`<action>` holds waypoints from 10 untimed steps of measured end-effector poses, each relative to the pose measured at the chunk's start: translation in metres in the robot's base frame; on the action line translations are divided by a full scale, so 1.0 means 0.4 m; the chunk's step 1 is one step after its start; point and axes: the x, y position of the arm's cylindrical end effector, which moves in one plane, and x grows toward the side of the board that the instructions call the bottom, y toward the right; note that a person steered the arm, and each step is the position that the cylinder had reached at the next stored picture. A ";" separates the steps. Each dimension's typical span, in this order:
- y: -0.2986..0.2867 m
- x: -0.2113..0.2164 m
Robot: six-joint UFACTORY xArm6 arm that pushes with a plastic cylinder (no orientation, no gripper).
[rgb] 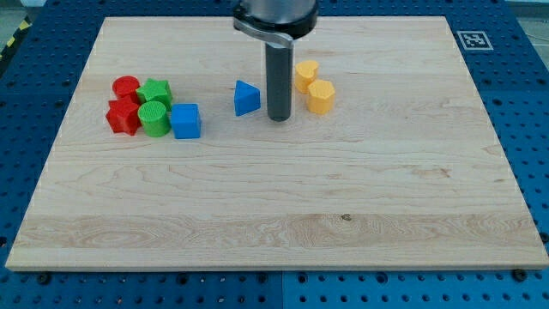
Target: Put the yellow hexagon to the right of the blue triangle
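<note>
Yellow hexagon (321, 97) sits beside my tip (279, 118), unobscured.

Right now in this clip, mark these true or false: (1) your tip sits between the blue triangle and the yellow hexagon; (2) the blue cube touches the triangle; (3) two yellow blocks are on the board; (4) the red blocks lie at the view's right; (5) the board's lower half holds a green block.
1. True: my tip stands between the blue triangle and the yellow hexagon.
2. False: the blue cube lies apart, to the view's left of the triangle.
3. True: the hexagon and a second yellow block.
4. False: both red blocks lie at the view's left.
5. False: the green blocks sit in the upper half.
</note>
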 end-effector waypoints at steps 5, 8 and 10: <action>-0.169 -0.053; -0.265 -0.080; -0.277 -0.111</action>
